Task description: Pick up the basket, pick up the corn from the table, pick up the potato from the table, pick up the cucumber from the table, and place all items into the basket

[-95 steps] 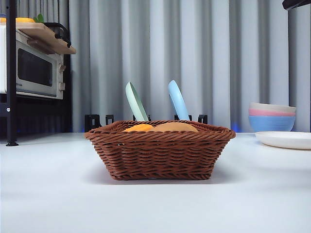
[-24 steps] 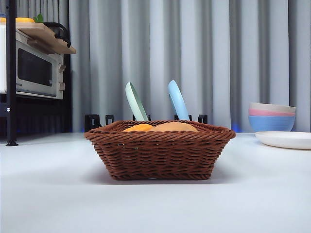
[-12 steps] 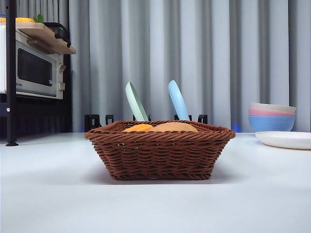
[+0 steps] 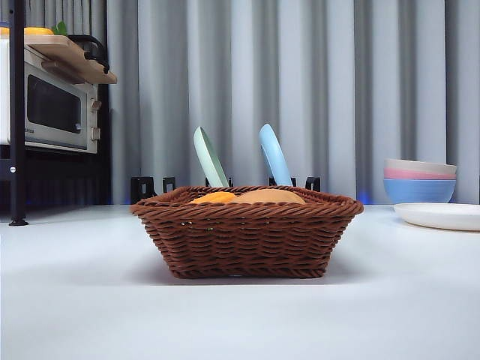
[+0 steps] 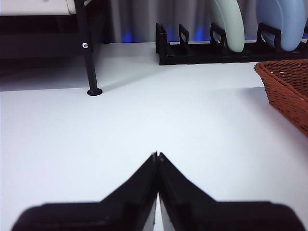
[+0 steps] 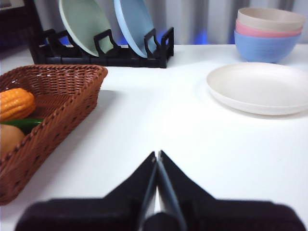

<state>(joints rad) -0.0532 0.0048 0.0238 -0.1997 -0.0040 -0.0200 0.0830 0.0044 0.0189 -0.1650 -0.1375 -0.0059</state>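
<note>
Right wrist view: dark brown woven wicker basket point(image 6: 57, 106) on white tabletop point(image 6: 192, 139), holding ribbed orange corn cob point(image 6: 15, 103), green cucumber point(image 6: 21, 123), tan potato point(image 6: 8, 138). Beside basket, right gripper point(image 6: 157, 155) and left gripper point(image 5: 157, 156) closed, empty, apparently parked after loading.

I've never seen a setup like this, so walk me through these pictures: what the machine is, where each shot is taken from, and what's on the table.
It is a robot with two arms at a white table. One picture looks level across the table; the other two come from cameras on the arms' wrists. The left claw and right claw are both shut, holding nothing, above bare table. The brown basket holds the corn, the cucumber and the potato. Behind stand a plate rack, stacked bowls, a white plate and a microwave.
</note>
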